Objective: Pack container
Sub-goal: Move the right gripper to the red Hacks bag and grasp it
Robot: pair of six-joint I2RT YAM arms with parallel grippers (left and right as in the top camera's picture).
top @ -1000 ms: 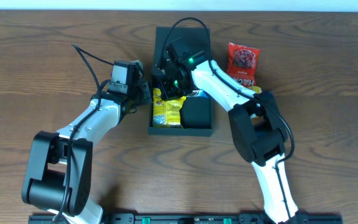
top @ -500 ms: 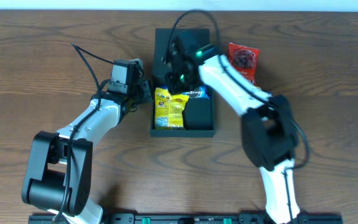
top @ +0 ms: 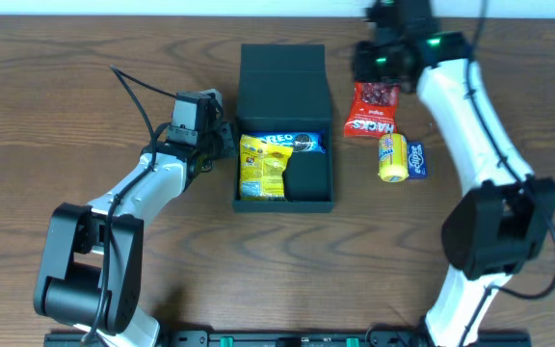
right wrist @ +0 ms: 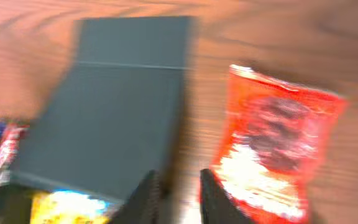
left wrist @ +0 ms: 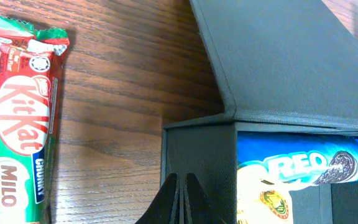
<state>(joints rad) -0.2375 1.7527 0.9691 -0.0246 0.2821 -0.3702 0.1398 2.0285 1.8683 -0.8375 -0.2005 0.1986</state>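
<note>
The dark container [top: 322, 106] stands mid-table with its flap lid [top: 282, 69] open toward the back. Inside lie a yellow packet [top: 261, 166] and a blue Oreo packet [top: 295, 143]. My left gripper [top: 223, 141] is shut and empty, its tips against the container's left wall [left wrist: 197, 155]. My right gripper [top: 375, 60] hovers at the back right, over the top of a red snack packet [top: 372, 108]. In the blurred right wrist view it [right wrist: 180, 196] is open, with bare wood in the gap between the lid [right wrist: 117, 106] and the red packet [right wrist: 272, 149].
A small yellow packet [top: 391, 157] and a blue one [top: 416, 161] lie right of the container. A KitKat bar [left wrist: 20, 118] lies on the wood left of the container, near my left gripper. The left arm's cable [top: 138, 92] loops over the table.
My right arm has lifted out of the container and swung to the back right above the red packet, and its jaws have opened. The Oreo packet now shows uncovered. The left arm has stayed put.
</note>
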